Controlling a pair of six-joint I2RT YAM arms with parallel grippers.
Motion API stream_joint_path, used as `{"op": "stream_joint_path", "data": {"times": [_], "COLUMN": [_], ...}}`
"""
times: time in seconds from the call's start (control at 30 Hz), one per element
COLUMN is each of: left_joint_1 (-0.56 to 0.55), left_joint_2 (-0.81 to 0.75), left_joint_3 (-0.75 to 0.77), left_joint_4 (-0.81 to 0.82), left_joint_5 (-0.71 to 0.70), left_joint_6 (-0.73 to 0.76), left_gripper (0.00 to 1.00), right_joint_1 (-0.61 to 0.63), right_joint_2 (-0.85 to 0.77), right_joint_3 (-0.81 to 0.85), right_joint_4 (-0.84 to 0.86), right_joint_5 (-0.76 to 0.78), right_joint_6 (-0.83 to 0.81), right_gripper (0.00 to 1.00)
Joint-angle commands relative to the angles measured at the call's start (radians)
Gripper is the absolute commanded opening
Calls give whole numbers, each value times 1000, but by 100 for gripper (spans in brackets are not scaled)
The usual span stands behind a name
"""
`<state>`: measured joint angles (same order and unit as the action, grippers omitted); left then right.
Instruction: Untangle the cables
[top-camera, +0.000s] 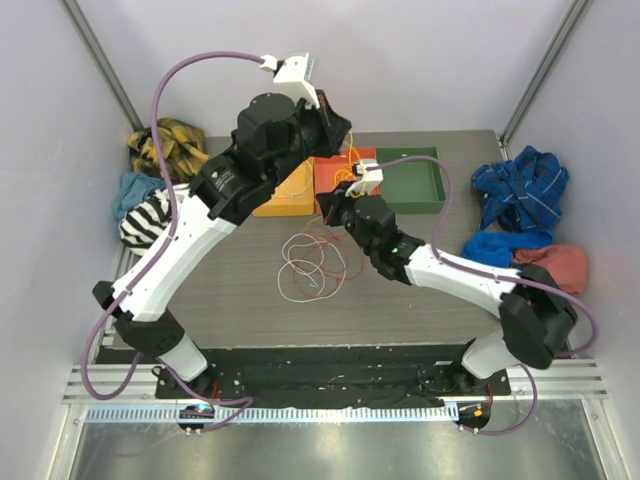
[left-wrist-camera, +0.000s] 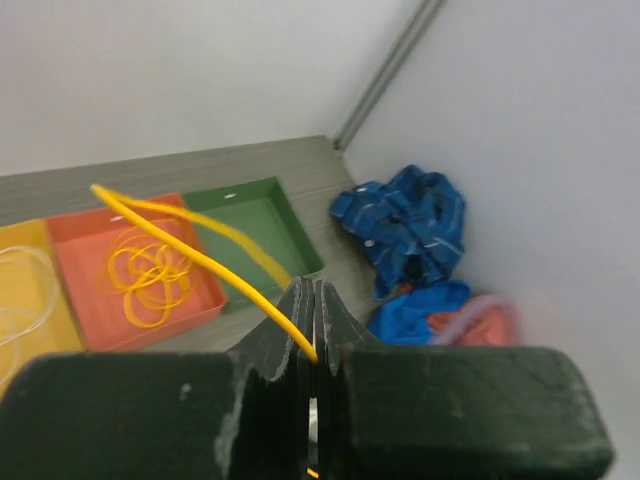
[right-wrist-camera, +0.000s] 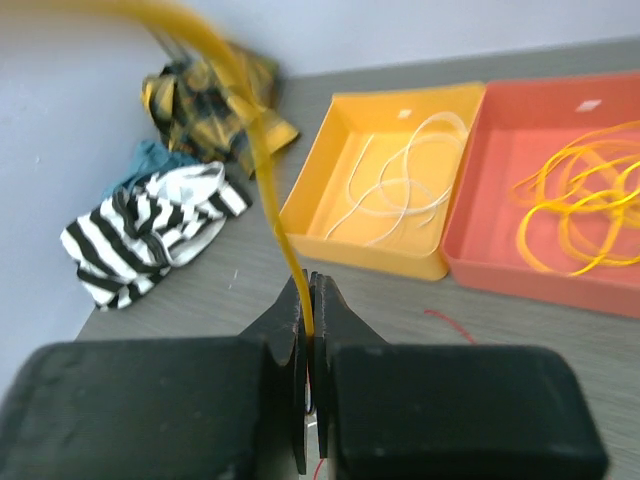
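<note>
The left claw (left-wrist-camera: 313, 320) is pressed fully shut on a yellow cable (left-wrist-camera: 200, 266), which leaves its tips and rises away to the far left before bending back. The right claw (right-wrist-camera: 308, 300) is also closed tight on a yellow strand that climbs out of it up and to the left. From above, both claws hang close together over the red tray (top-camera: 325, 180), the left one farther and the right one nearer. It looks like one cable strung between them, its slack stretch bending on the way.

More yellow loops already lie in that tray, right under the held strand. A white cable sits in the yellow tray (top-camera: 280, 200) to the left, and the green tray (top-camera: 412, 205) is to the right.

The rest of the tangle (top-camera: 312, 265), thin white and red loops, lies flat on the grey tabletop (top-camera: 240, 290), near of the trays. It is just below the right claw, which is the closer of the two.

Pale walls close in on the left, right and far sides, and cloth heaps fill both edges, so there is little room to swing sideways.
</note>
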<state>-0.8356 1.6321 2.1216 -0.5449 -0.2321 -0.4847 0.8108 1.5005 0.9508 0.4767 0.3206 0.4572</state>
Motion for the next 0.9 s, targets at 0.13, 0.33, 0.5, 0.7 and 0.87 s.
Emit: {"op": "stream_joint_path", "data": {"times": [0.13,0.33,0.5,0.7,0.87], "left_joint_1": [252,332,331,332,334], "left_joint_2": [-132,-86,11,31,-38], "left_joint_3": [-326,-514,-569,-656,-753], "left_joint_4": [-21,-24,-58,-130,-164], "left_joint_5": [-187,-119,8,-33,-119], "left_joint_6": [-168,-189,-224,-281,-331], "left_gripper": [12,32,76,100,100], "right_joint_1": [-9,-27,-41,-110,-163], "right_joint_2": [-229,-207,-139,-8,58], "right_joint_3": [273,420,578,718,778], "right_joint_4": [-326,-411,-414,-455,-457], "right_joint_5": [233,270,272,238,206], "right_joint_6": [-193,-252,-331,-344,-333], "right_gripper": [1,1,1,1,1]}}
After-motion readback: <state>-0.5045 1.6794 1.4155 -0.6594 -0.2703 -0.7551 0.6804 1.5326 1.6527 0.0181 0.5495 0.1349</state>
